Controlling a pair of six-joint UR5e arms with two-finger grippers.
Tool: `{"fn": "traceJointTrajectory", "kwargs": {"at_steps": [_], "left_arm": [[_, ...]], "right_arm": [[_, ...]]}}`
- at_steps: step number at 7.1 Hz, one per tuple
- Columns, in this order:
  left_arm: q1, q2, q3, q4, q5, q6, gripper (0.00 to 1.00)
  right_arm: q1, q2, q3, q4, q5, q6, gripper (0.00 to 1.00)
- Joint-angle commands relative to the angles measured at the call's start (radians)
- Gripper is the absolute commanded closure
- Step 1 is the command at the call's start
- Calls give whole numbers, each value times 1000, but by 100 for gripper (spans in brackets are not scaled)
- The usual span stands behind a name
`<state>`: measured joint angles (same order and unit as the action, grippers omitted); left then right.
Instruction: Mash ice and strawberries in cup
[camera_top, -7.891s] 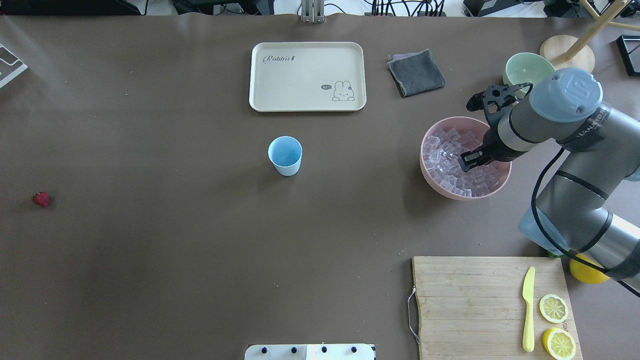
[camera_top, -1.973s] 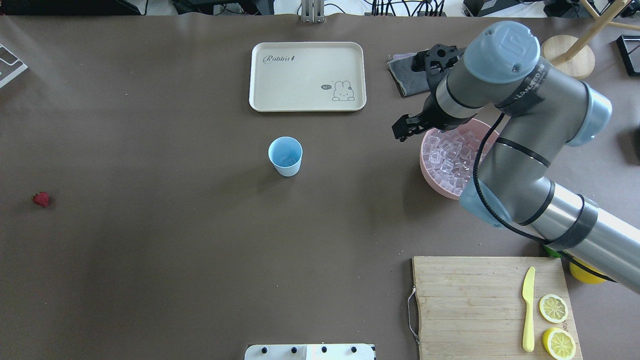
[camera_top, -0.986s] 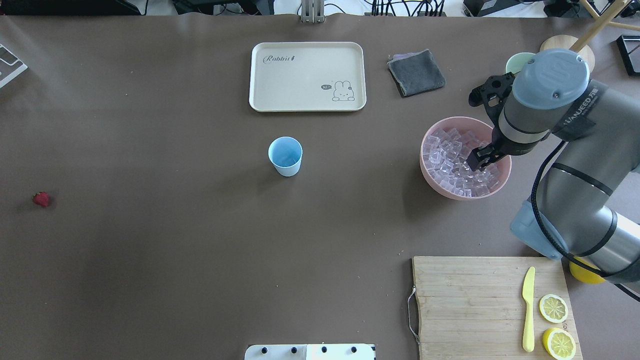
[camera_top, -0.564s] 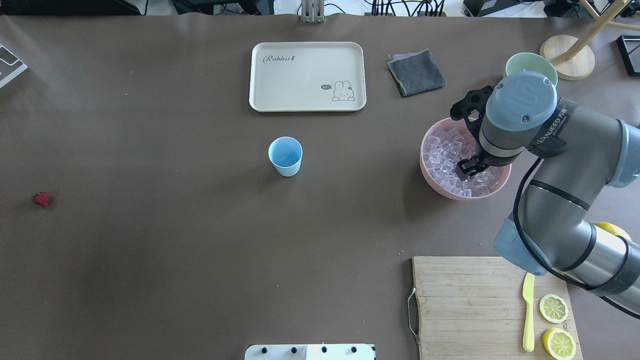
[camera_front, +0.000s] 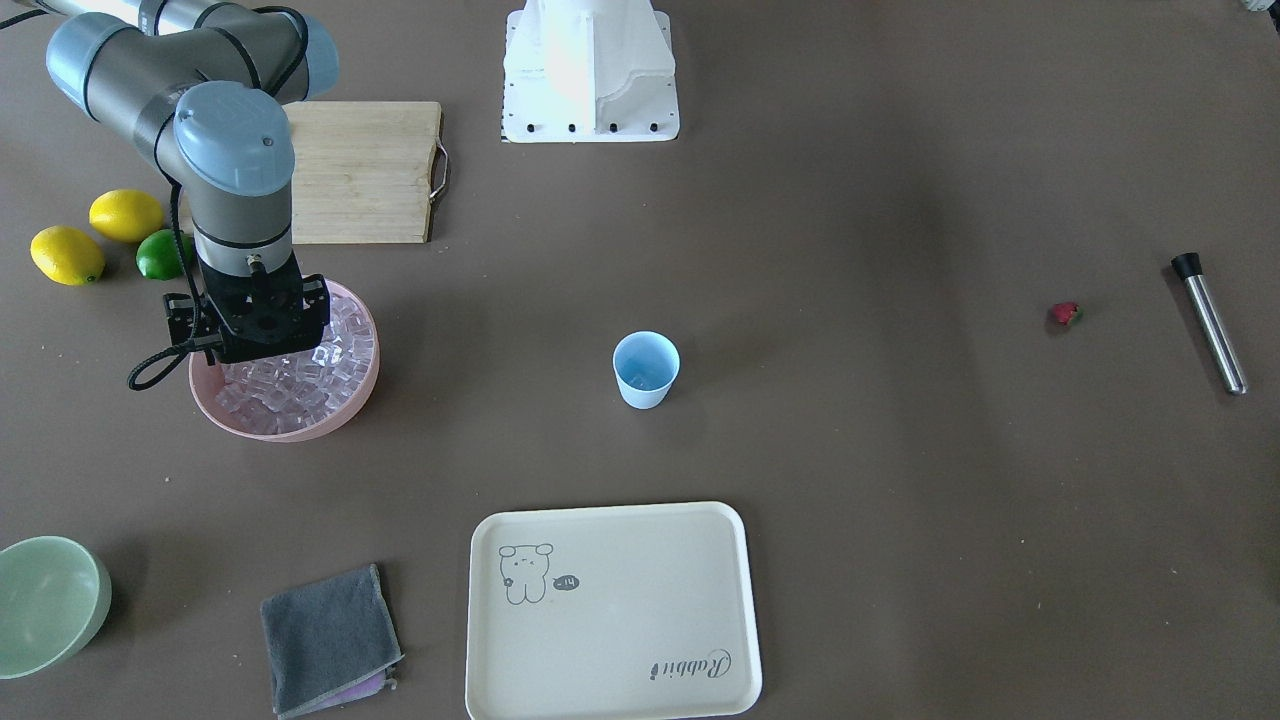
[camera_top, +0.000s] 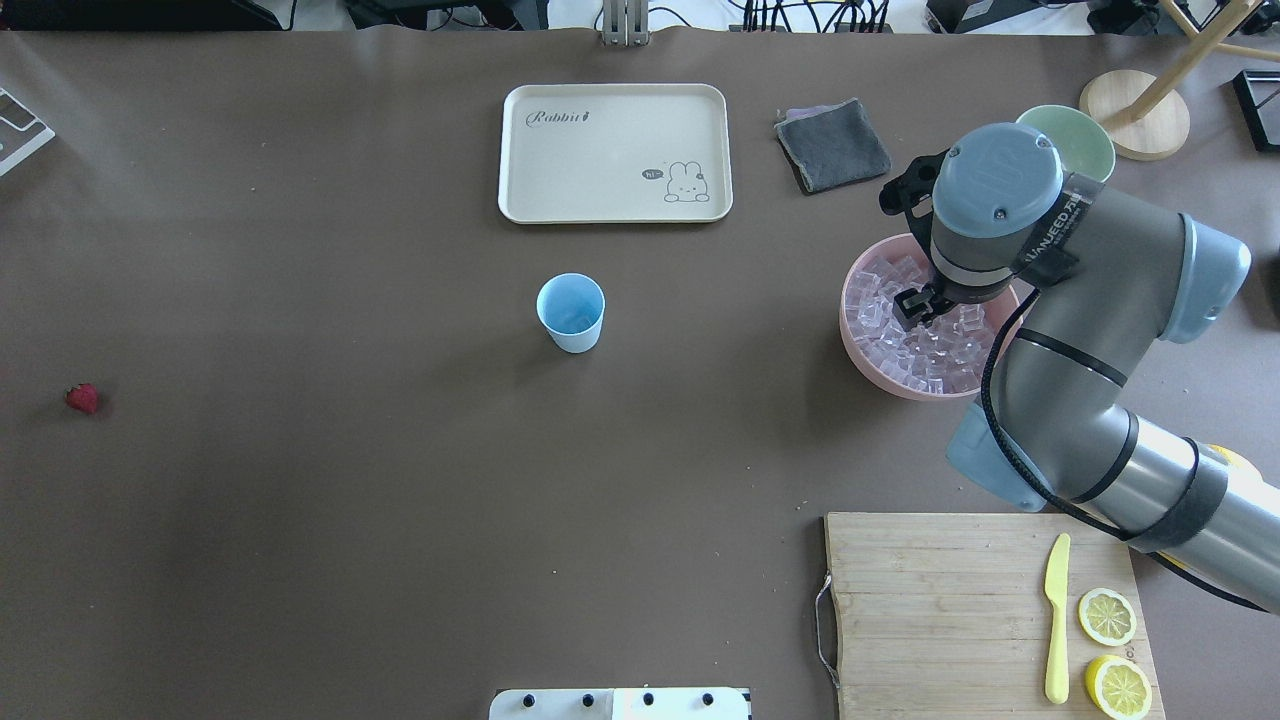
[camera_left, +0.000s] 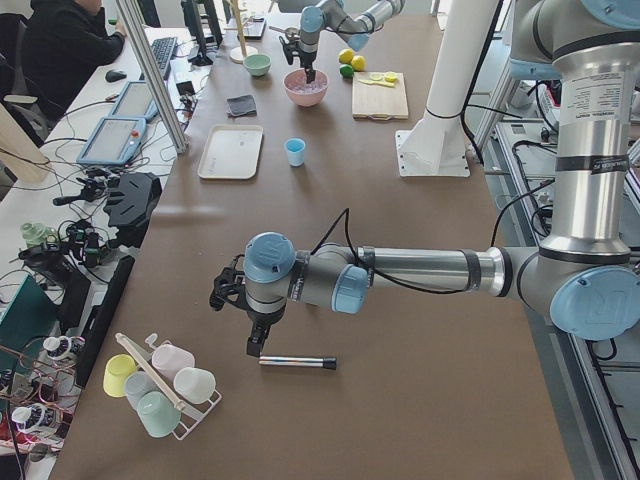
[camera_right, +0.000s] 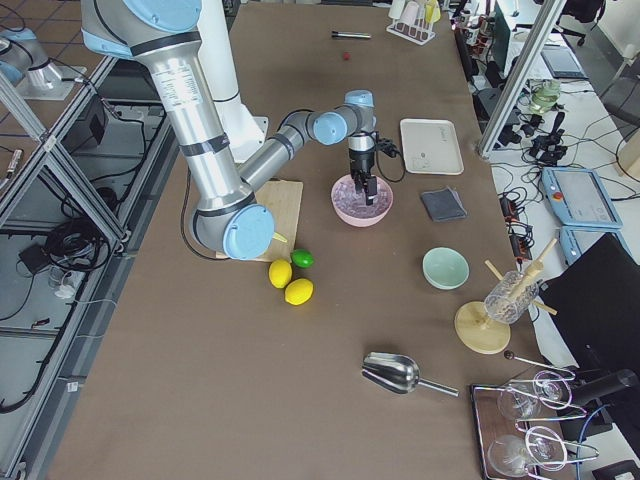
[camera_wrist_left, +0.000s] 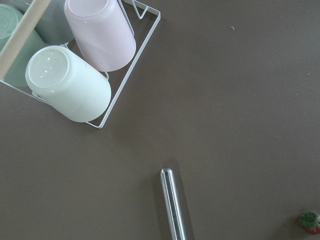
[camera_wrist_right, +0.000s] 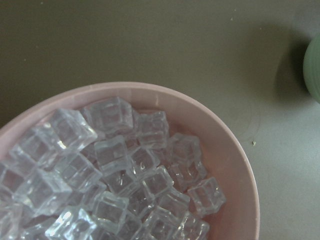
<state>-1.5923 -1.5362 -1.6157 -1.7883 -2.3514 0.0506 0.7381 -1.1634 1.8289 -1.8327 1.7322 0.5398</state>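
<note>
The ice (camera_top: 882, 302) fills the pink bowl (camera_top: 868, 374); the right gripper (camera_top: 912, 306) hangs low over it, and it stands open. The cup (camera_top: 570, 312) stands mid-table near a tray (camera_top: 600, 165) lettered "Rabbit" and "hi~". The strawberry (camera_top: 83, 398) lies well apart. The left gripper (camera_left: 257, 344) hangs just beside a steel rod (camera_left: 297, 361), its spread unreadable.

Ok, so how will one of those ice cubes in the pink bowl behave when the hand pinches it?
Probably slippery: the ice cubes look glassy with smooth faces, so one may squirt out. They lie loosely heaped in the pink bowl, so neighbours will likely shift. They look rigid, not squashy.
</note>
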Motion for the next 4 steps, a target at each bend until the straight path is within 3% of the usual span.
{"fn": "traceJointTrajectory", "kwargs": {"at_steps": [1,4], "left_arm": [[0,2,-1,0,0,0,1],[0,2,-1,0,0,0,1]], "right_arm": [[15,13,-42,1,-3,37,10],[9,13,-72,-2,-40,58,19]]}}
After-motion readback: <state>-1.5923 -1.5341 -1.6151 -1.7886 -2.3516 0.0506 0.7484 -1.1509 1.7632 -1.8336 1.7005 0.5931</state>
